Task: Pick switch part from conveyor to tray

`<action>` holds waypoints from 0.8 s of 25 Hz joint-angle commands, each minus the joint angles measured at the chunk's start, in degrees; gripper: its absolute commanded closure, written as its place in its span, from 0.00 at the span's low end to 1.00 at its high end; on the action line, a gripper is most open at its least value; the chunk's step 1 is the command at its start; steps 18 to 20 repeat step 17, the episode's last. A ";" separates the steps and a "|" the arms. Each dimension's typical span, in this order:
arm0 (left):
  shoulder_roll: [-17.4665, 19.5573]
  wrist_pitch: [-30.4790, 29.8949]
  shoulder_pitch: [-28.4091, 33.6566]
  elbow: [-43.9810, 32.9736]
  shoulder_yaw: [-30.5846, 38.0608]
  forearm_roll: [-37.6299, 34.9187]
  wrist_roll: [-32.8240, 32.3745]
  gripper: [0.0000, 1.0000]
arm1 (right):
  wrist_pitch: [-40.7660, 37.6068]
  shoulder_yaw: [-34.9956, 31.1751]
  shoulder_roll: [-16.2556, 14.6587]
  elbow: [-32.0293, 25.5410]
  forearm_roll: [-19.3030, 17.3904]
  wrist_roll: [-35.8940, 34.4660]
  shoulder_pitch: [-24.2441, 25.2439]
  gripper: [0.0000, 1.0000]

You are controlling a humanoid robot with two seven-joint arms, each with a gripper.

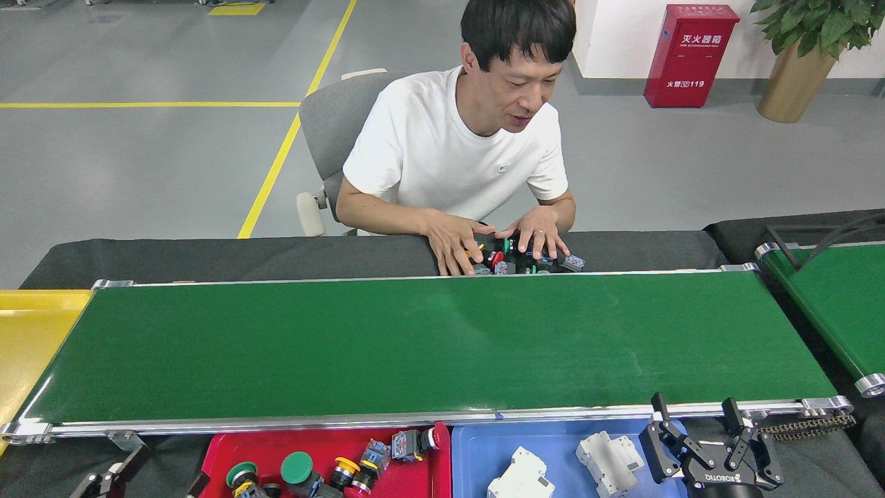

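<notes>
Conveyor: long dark-green belt with silver rails, bare on top.
Switch parts: clustered on the black table just beyond the conveyor's far rail, under a person's two hands.
Red tray: just below the conveyor's near rail, holding more switch parts with green, yellow and red caps.
Blue tray: beside the red tray, below the conveyor's near rail, holding white parts.
Right tool: fingers spread apart, gripping nothing, below the conveyor's near right corner.
Left tool: only partly visible below the conveyor's near left corner; open.
Yellow tray: off the conveyor's left end.
</notes>
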 commanded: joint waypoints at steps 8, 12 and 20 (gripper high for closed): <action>0.26 12.33 -1.13 1.90 -0.23 -12.82 9.30 0.01 | 0.15 -0.77 -0.68 -0.86 0.03 0.23 -0.18 0.01; 0.35 12.33 -2.01 1.90 -0.32 -13.17 9.03 0.01 | 0.15 -1.21 -0.68 -0.86 0.12 0.23 0.26 0.01; 0.26 12.33 -6.31 2.25 -0.23 -12.82 8.68 0.01 | 0.15 -2.61 -0.86 -0.86 0.12 0.23 1.32 0.01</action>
